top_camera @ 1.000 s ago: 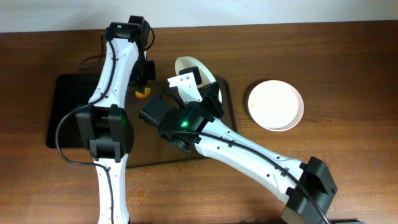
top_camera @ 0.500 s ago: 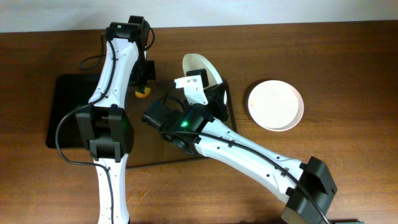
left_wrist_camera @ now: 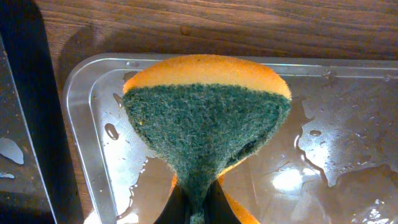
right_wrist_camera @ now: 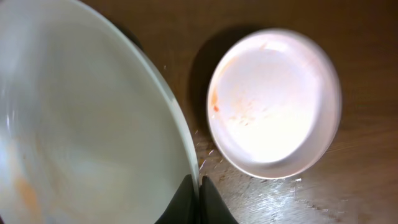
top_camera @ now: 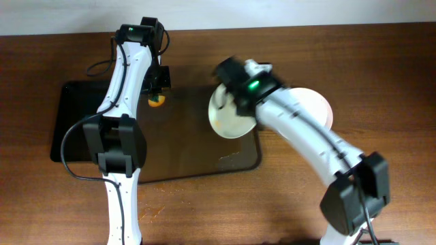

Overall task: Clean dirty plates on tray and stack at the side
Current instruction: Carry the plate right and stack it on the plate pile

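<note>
Over the right end of the tray [top_camera: 191, 150], the right gripper [right_wrist_camera: 199, 186] carries one white plate [right_wrist_camera: 81, 124] clear of the surface, jaws pressed together on a thin bite of rim, the plate tilted. Judgement: glazed ware, rigid, moderately heavy for an edge pinch, probably wet and slick, and it will chip if dropped. The grip sits far from the plate's centre, so it could pivot or slide; the rim is the only hold available. A faint orange tint shows low on its face in the wrist view, too blurred to call sauce. A second plate [right_wrist_camera: 273, 106] lies flat on the table [top_camera: 381, 68] just right of the tray, with slight orange specks on its inner wall; this looks like the stacking spot. No third plate is visible. Setting down calls for levelling first and lowering rim to rim, not sliding. The right arm's own forearm crosses above the resting plate in the overhead view. The left gripper [left_wrist_camera: 200, 202] is at the tray's far left corner, pinching an orange-and-green sponge [left_wrist_camera: 205, 124] above pooled water, well apart from the transfer. A black tray [top_camera: 71, 122] lies beyond it, no obstacle.
</note>
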Available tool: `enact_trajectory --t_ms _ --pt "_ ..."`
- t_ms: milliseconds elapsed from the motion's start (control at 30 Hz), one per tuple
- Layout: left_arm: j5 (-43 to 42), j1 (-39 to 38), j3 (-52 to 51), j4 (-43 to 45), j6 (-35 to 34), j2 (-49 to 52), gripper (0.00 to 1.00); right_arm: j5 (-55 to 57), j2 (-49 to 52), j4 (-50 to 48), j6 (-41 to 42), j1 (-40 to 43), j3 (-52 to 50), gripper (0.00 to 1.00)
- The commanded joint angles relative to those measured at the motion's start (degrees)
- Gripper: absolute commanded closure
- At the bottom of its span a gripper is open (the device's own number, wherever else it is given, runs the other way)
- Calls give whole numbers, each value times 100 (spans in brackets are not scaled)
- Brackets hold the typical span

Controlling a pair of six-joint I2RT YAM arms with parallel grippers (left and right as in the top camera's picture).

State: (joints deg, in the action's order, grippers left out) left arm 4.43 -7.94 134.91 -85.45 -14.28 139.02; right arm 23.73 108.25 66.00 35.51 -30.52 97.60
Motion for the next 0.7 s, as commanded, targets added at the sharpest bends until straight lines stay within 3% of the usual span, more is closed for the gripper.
enact_trajectory --t_ms 0,100,333,500,667 --pt "-61 -9 87 13 114 81 100 -2334 -289 -15 -1141 1060 22 96" --pt "-61 -13 87 15 114 81 99 -3101 -289 46 -1456 2208 9 96" --pt "-61 -13 87 50 114 81 99 -3053 -275 9 -1733 3947 -369 96" --pt "-61 -13 87 61 114 81 100 -3073 -278 -476 -1729 4494 -1285 96" --pt "-37 -11 103 46 116 61 99 -3230 -275 -1196 -1725 4472 -2144 94"
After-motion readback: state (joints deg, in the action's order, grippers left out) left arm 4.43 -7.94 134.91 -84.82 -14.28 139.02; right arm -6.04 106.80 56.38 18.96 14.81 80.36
